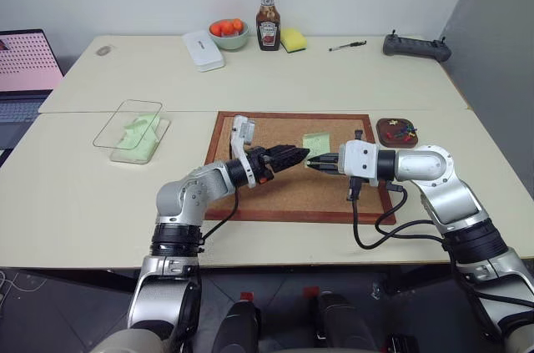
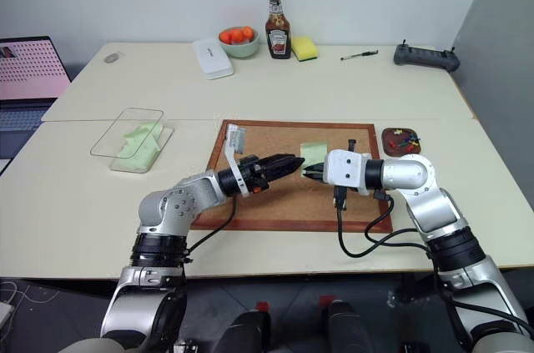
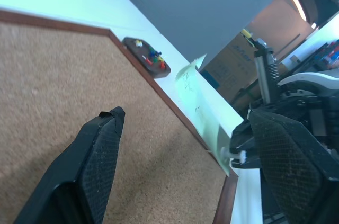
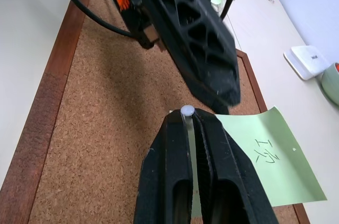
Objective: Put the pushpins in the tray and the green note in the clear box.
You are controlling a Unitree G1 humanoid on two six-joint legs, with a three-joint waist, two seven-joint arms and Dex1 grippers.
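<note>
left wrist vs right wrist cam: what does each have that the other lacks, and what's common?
Left wrist: the tray holding coloured pushpins past the cork board corner, and the left gripper with jaws open. Right wrist: the dark marks on the green note face, plus the white case. Both: cork board, green note, and the right gripper, jaws shut on a white pushpin.

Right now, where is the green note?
In the head views the green note is above the cork board, right of centre, pinched in the shut right end effector, with the left end effector open beside it.
</note>
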